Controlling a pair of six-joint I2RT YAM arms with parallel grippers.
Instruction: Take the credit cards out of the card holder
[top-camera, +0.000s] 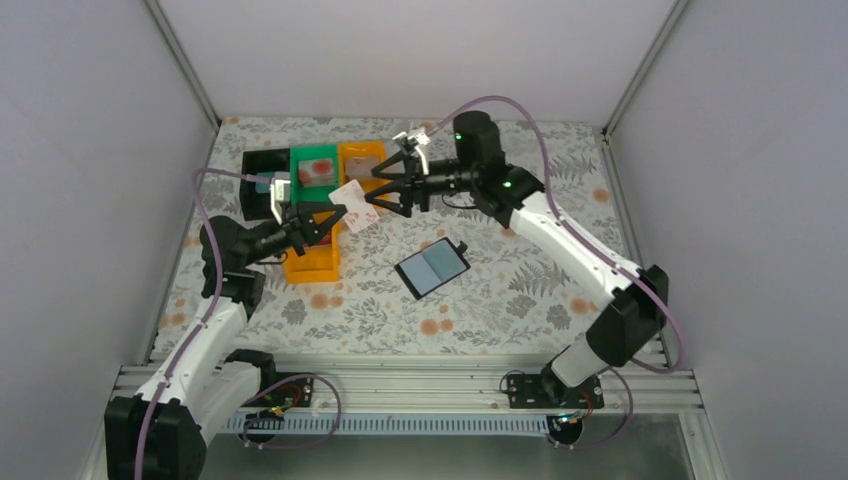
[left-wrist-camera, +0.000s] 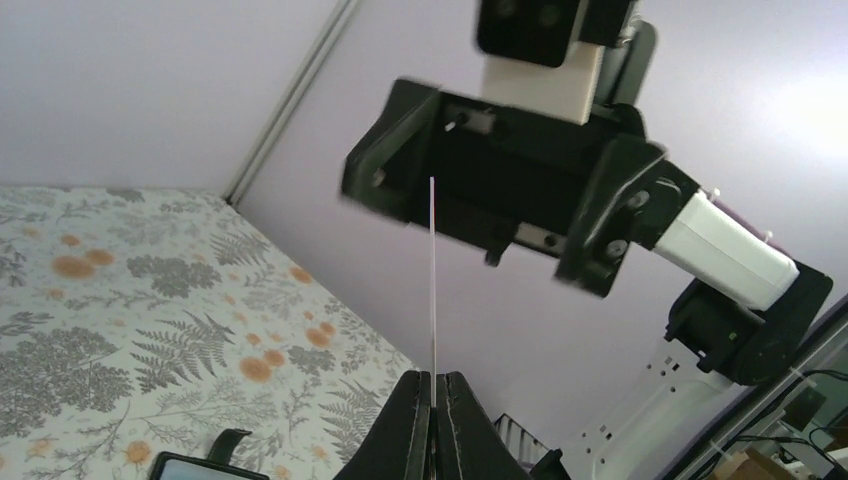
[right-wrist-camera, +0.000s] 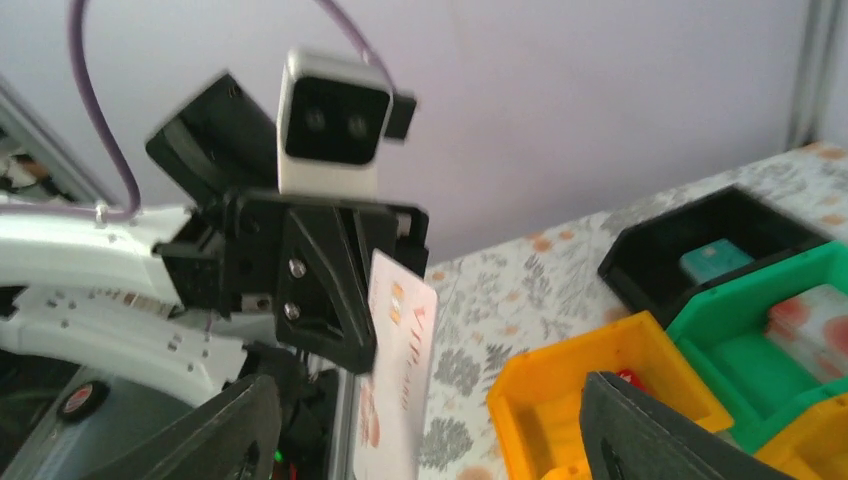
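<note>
My left gripper (top-camera: 333, 216) is shut on a whitish credit card with red print (top-camera: 355, 205) and holds it upright above the table. In the left wrist view the card (left-wrist-camera: 432, 290) is a thin edge-on line rising from the shut fingertips (left-wrist-camera: 433, 388). My right gripper (top-camera: 381, 190) is open, facing the left one, its fingers on either side of the card without touching it. In the right wrist view the card (right-wrist-camera: 400, 370) stands between the wide-open fingers (right-wrist-camera: 640, 430). The card holder (top-camera: 432, 266) lies open on the table, pale blue-grey panels up, apart from both grippers.
A black tray (top-camera: 262, 170) with a teal card (right-wrist-camera: 715, 260), a green tray (top-camera: 315, 168) with a whitish-red card (right-wrist-camera: 825, 315) and an orange tray (top-camera: 360, 160) stand at the back. Another orange tray (top-camera: 312, 258) with a red card (right-wrist-camera: 628, 378) sits under the left gripper.
</note>
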